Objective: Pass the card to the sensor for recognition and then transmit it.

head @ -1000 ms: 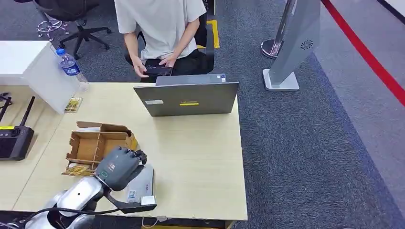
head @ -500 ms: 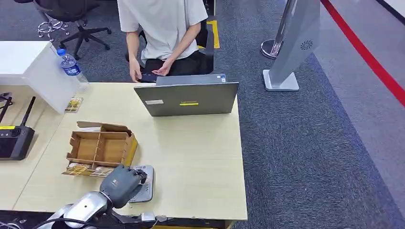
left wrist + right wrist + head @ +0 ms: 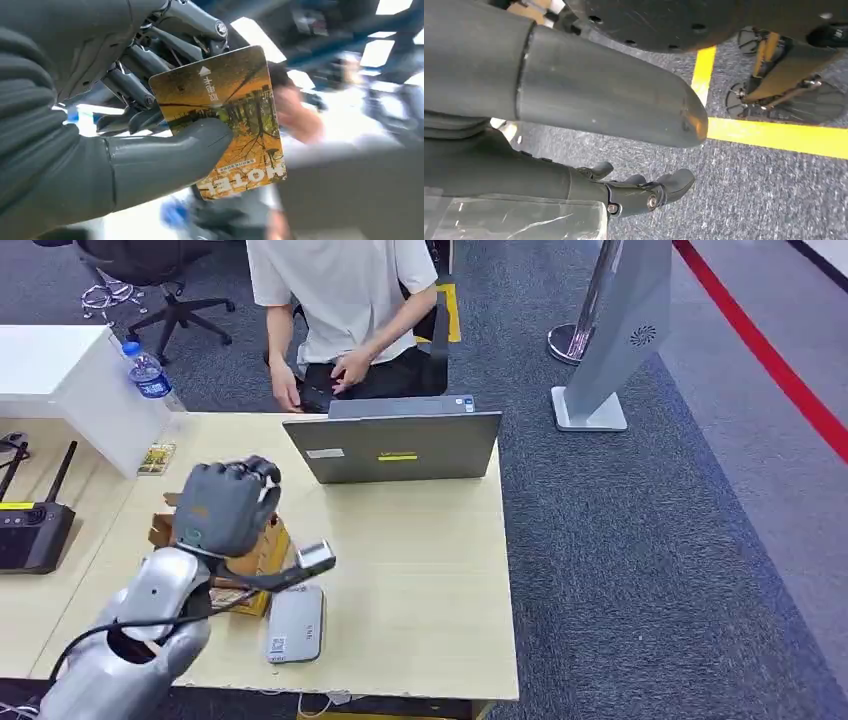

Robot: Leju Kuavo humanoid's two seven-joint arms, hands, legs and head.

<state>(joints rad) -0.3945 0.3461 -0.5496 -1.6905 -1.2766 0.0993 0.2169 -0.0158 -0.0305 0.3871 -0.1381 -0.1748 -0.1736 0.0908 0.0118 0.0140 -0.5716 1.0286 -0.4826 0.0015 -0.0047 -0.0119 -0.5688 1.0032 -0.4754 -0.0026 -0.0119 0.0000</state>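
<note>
Our left hand (image 3: 225, 508) is raised above the table (image 3: 420, 570), its thumb (image 3: 165, 160) pressing an orange hotel card (image 3: 225, 117) against the darker fingers (image 3: 137, 85), so the card sits pinched in our grasp. Just below the hand lies the cardboard divider box (image 3: 262, 550), and nearer our body the flat grey sensor (image 3: 296, 624) rests on the tabletop. Beyond the hand stands a grey laptop (image 3: 395, 445), with a person (image 3: 340, 300) seated behind it. Our right hand (image 3: 644, 192) hangs over carpet, fingers loosely apart, holding nothing.
</note>
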